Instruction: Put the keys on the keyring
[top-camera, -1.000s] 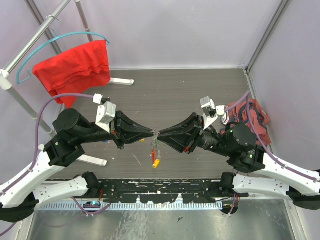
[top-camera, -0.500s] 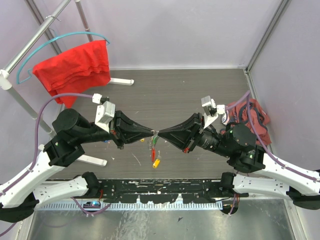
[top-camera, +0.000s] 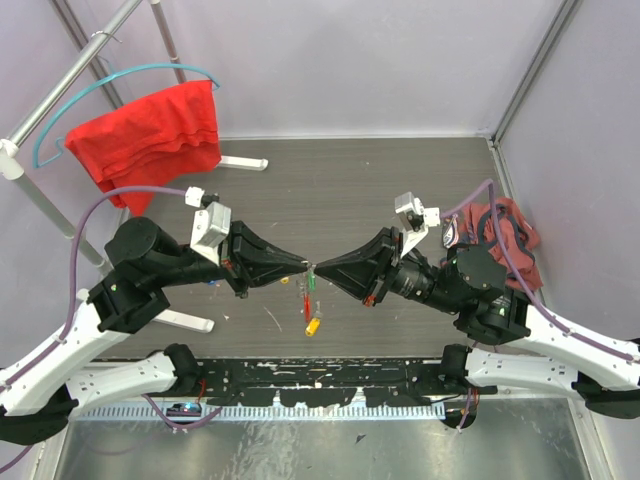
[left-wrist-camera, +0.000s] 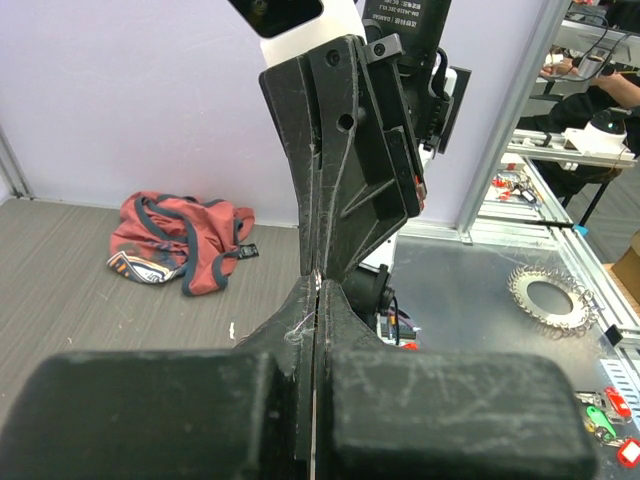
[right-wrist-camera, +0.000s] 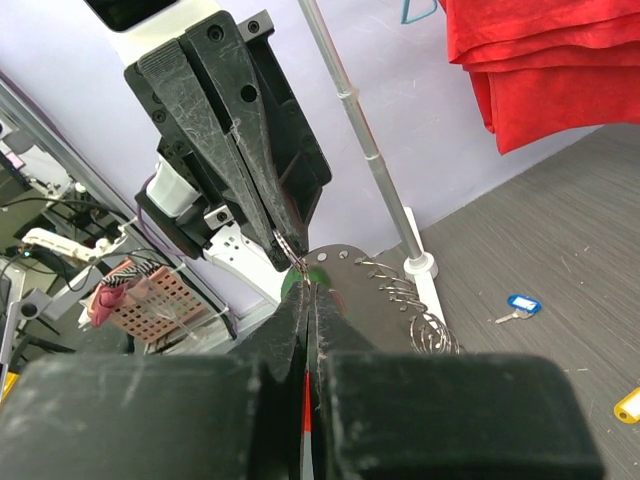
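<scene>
1. Top external view: the left gripper (top-camera: 303, 265) and the right gripper (top-camera: 322, 268) meet tip to tip above the middle of the dark table (top-camera: 350, 190), both lifted off it.
2. The left gripper is clenched. The right wrist view shows a thin wire curl of the keyring (right-wrist-camera: 287, 242) pinched at its very tip.
3. The right gripper is clenched too, with its tips touching the left gripper's at that wire. I cannot tell whether it pinches the wire, a key or nothing.
4. From above, the keyring's red bar (top-camera: 306, 305) points down the picture from the meeting point.
5. Two of the keys (top-camera: 313, 284) show beside it. A green tag (top-camera: 313, 283) sits just beside the bar's upper end and a yellow tag (top-camera: 313, 326) at its lower end. I cannot tell whether the yellow one hangs or lies on the table.
6. A blue-tagged key (right-wrist-camera: 520, 303) lies on the table, well apart from both grippers.
7. A red cloth (top-camera: 150, 130) drapes over a teal hanger (top-camera: 150, 68) at the far left, and a crumpled reddish garment (top-camera: 505, 235) lies by the right arm.
</scene>
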